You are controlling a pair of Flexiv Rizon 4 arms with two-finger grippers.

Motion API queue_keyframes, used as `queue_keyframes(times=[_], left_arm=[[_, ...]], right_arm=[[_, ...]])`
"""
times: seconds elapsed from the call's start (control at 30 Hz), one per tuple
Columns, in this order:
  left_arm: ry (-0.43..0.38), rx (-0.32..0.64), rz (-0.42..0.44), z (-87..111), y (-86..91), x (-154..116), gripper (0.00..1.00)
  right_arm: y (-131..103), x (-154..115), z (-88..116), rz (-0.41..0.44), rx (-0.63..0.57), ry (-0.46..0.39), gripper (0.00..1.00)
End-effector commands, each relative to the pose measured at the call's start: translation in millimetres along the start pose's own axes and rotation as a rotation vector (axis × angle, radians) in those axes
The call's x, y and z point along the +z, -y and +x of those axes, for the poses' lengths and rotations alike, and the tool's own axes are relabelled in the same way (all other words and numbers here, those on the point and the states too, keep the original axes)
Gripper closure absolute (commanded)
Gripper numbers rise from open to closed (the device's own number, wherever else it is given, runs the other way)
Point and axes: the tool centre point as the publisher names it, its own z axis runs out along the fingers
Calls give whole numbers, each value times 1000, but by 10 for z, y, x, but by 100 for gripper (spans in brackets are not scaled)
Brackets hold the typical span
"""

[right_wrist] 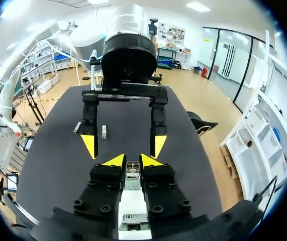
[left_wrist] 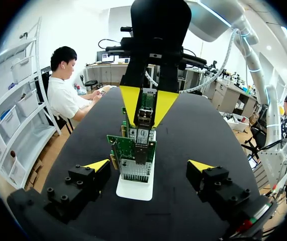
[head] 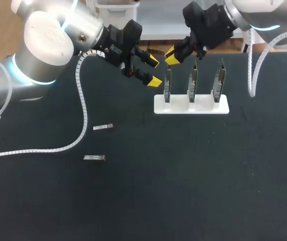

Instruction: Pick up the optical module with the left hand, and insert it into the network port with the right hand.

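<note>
Small boxy metal optical module (left_wrist: 146, 115), pinched between the closed yellow tips of the right gripper (right_wrist: 131, 161), close over the leftmost network card (left_wrist: 131, 150) at the table's far side. Green circuit board with a perforated metal plate, upright in a white slotted stand (head: 208, 106), two more cards to its right. Best done by squaring the module to the network port (left_wrist: 143, 134), then pressing straight in, gently. Left gripper (head: 155, 71) just left of the card, jaws wide apart, empty. Two spare modules (head: 103, 127) (head: 94, 158) flat on the matte black table (head: 183, 175), nearer and left.
</note>
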Motion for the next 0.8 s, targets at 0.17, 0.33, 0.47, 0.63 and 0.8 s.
queue_keyframes(times=[0.17, 0.33, 0.47, 0.63, 0.8], left_arm=[[-3, -1, 3, -5, -14, 0, 0], [-3, -1, 3, -5, -14, 0, 0], [-3, -1, 3, -5, -14, 0, 0], [-3, -1, 3, -5, -14, 0, 0], [-3, -1, 3, -5, -14, 0, 0]], right_arm=[[35, -52, -9, 26, 8, 17, 0], [55, -179, -6, 16, 61, 63, 0], [111, -371, 29, -97, 163, 167, 0], [115, -517, 44, -161, 179, 216, 0], [68, -540, 56, -152, 154, 200, 0]])
